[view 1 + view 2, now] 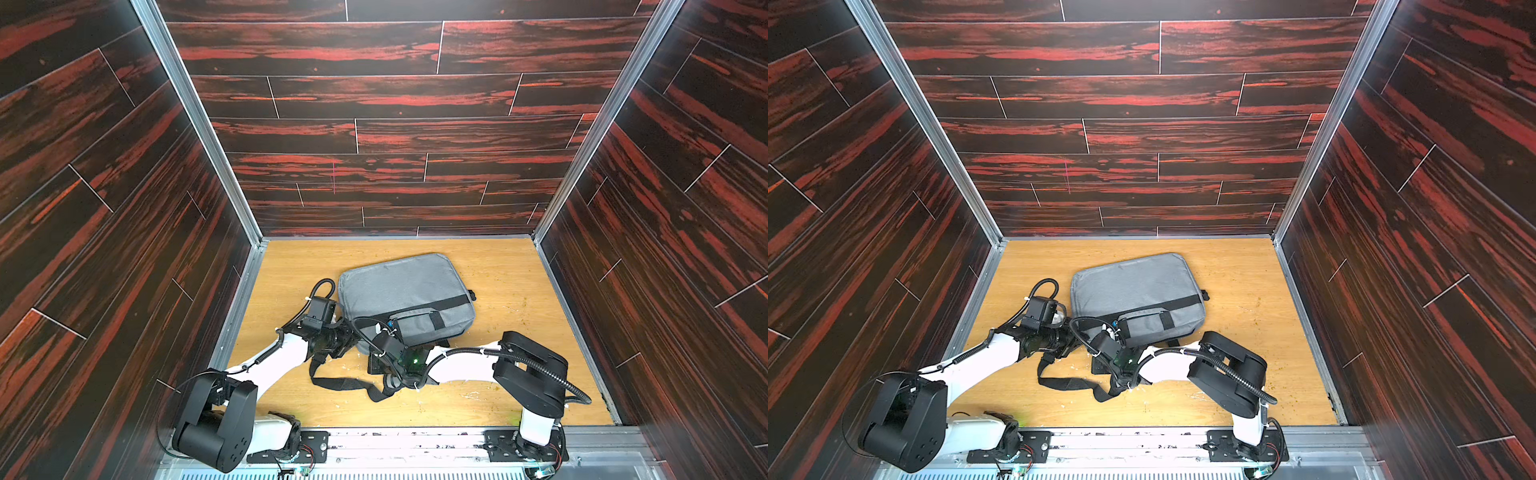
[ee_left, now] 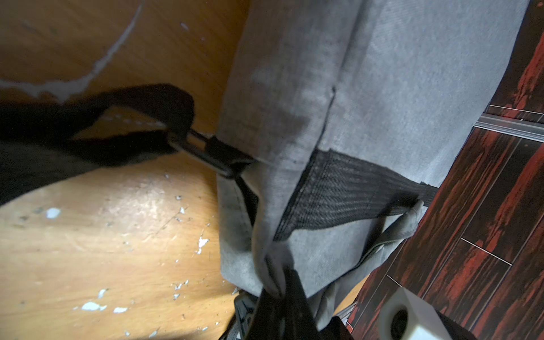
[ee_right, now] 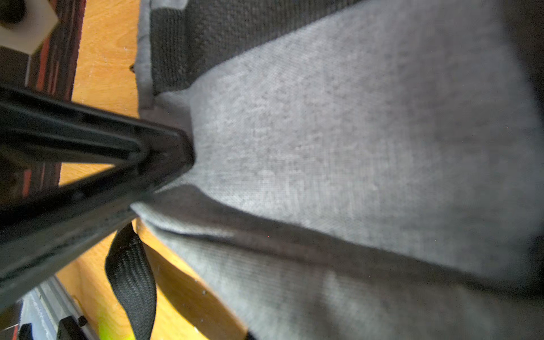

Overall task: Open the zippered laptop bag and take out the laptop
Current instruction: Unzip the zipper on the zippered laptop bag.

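The zippered laptop bag (image 1: 399, 286) (image 1: 1133, 282) lies flat on the wooden table (image 1: 519, 299), grey with a black webbing stripe (image 1: 436, 303) and a grey hand strap (image 1: 419, 318). Its black shoulder strap (image 1: 340, 382) trails toward the front edge. At the bag's near left corner my left gripper (image 2: 278, 290) is shut on a fold of grey fabric (image 2: 294, 176). Just beside it my right gripper (image 3: 188, 153) is shut on the bag's fabric (image 3: 323, 147), bunching it at the fingertips. In both top views the wrist cameras hide both grippers' tips. The laptop is hidden.
Dark red wood-patterned walls (image 1: 124, 208) close in the table on three sides. An aluminium rail (image 1: 407, 440) with both arm bases runs along the front. The right arm's elbow (image 1: 528, 370) stands over the table's near right part. The strap's buckle (image 2: 206, 150) sits at the bag's corner.
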Motion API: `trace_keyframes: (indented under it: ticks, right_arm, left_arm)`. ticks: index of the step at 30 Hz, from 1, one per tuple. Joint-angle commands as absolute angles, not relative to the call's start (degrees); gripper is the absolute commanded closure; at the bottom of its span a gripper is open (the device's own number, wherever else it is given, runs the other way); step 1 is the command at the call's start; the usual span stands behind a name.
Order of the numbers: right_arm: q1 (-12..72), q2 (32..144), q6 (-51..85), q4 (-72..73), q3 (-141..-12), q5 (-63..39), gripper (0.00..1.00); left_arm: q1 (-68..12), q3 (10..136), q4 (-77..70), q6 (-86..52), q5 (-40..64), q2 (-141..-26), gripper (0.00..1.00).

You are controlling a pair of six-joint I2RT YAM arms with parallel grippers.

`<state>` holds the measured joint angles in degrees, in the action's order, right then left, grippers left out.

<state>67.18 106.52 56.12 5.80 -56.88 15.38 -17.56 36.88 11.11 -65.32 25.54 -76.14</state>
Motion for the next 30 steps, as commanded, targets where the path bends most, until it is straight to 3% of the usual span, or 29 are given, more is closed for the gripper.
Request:
trace_keyframes:
  ticks: [1, 11, 19, 30]
  right_arm:
    - [67.3, 103.9, 57.7, 3.4, -55.1, 14.8, 0.94]
    - [66.2, 102.1, 58.8, 5.8, -52.7, 14.8, 0.9]
    - [65.5, 101.6, 55.7, 3.3, -51.9, 15.6, 1.0]
    - [62.4, 98.6, 44.2, -5.4, -51.8, 13.8, 1.0]
  left_arm:
    - [-16.0, 38.0, 10.9, -64.4, 22.6, -75.9, 1.0]
    - [-16.0, 37.7, 10.1, -64.6, 23.0, -75.9, 1.0]
    - [-15.3, 37.7, 11.2, -63.6, 22.7, -75.0, 1.0]
    - [-14.4, 39.5, 14.5, -60.8, 21.3, -74.5, 1.0]
